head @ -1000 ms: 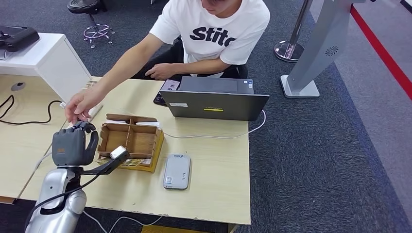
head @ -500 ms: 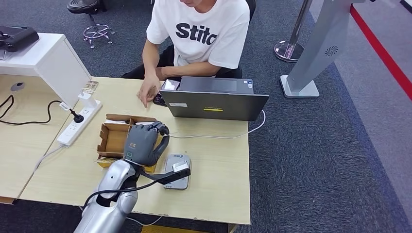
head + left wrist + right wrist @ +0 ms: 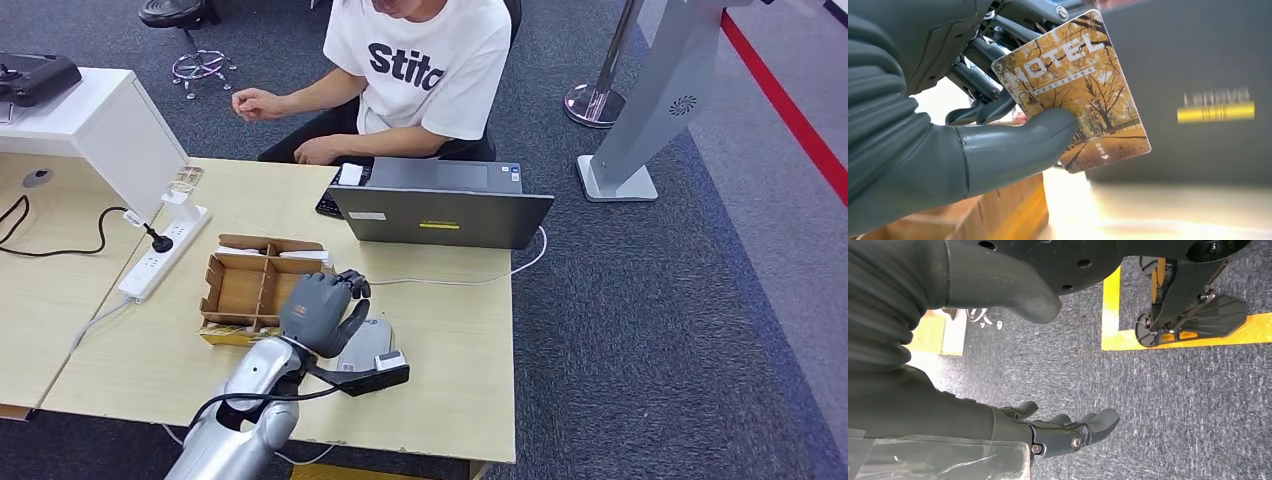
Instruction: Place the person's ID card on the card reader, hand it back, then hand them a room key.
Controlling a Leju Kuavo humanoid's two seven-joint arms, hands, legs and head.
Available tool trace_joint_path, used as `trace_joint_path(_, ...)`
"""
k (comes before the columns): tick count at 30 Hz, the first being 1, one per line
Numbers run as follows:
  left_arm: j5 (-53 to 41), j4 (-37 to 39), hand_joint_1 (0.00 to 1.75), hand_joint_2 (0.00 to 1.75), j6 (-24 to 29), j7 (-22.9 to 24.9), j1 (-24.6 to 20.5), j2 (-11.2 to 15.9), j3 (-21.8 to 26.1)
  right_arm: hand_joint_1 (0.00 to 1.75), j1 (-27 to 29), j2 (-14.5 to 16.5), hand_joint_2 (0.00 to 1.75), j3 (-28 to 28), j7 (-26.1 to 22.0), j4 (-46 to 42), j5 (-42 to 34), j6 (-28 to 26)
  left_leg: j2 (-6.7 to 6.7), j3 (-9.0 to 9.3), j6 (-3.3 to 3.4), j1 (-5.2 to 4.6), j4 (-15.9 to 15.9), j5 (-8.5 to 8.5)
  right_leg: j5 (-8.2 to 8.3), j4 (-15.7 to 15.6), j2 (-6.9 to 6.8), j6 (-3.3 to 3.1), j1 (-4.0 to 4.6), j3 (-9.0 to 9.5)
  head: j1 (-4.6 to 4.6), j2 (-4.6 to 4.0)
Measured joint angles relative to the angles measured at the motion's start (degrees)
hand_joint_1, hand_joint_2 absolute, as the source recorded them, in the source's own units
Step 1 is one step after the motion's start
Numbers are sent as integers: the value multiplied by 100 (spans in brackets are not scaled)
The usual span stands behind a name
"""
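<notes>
Over the bench: left hand [image 3: 322, 312] poised above the grey flat card reader [image 3: 368, 347], just beside the open brown cardboard tray [image 3: 232, 290] with its dividers.
Card held: one thin glossy plastic card printed with yellow autumn trees and the word HOTEL [image 3: 1083, 90]; by its print it is judged the room key, though the task order would call for the ID card first, so which card it is cannot be settled.
Left hand hold: thick grey thumb [image 3: 1018, 145] pressed on the printed face, dark fingers [image 3: 983, 82] behind it; card pinched near one corner, most of it standing free.
Right hand [image 3: 1063, 432]: hanging over dark carpet, fingers loosely apart, holding nothing.
Handling, judged: light, stiff, slight flex only; slick face, apt to slide or pivot in a corner pinch; not fragile.
Best hold, judged: flat faces between thumb and fingers, near a short edge, leaving the free end for the reader or for the person [image 3: 420, 60] to take.
Count, cards in hand: one.
Count, card readers: one.
Count, trays: one, several compartments; contents too small to tell.
Count, laptops: one dark grey laptop [image 3: 440, 212], lid towards the robot.
Count, power strips: one white power strip [image 3: 160, 255] with a plug in it.
Count, persons: one, seated behind the laptop, white printed T-shirt, both hands away from the card.
Bench [image 3: 450, 360]: pale wood.
</notes>
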Motion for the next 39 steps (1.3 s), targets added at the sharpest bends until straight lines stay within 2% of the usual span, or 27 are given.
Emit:
trace_joint_path(6, -100, 392, 175, 175, -361, 305, -6, 55, -67, 0, 6, -7, 175, -9, -5, 0, 45, 126, 0, 0, 0, 0, 0, 0, 0, 0, 0, 0, 0, 0, -1, 0)
trace_joint_path(10, -61, 510, 175, 175, -452, 371, 12, 112, -74, 0, 31, -51, 175, -13, -100, 0, 96, 301, -1, -1, 0, 0, 0, 0, 0, 0, -1, 0, 1, 0, -1, 0)
trace_joint_path(19, 4, 709, 175, 175, -679, 426, -22, 240, -92, 0, 38, -92, 175, -15, -142, 0, 249, 327, -1, -1, 0, 1, 0, 0, 0, 0, -2, 0, 1, 1, 0, 0)
trace_joint_path(31, -38, 749, 175, 175, -439, 510, -208, 405, -104, 0, 45, -118, 175, -30, -143, 0, 324, 345, -1, 0, 1, 1, 0, 3, 2, 2, -1, -1, 1, 1, 0, 0)
trace_joint_path(39, 423, -118, 175, 175, 154, 536, -410, 699, 416, 0, 75, -120, 175, -142, -195, 0, 337, 323, 0, -1, 1, 3, -1, 3, 2, 5, 0, -2, 3, 2, 1, 0)
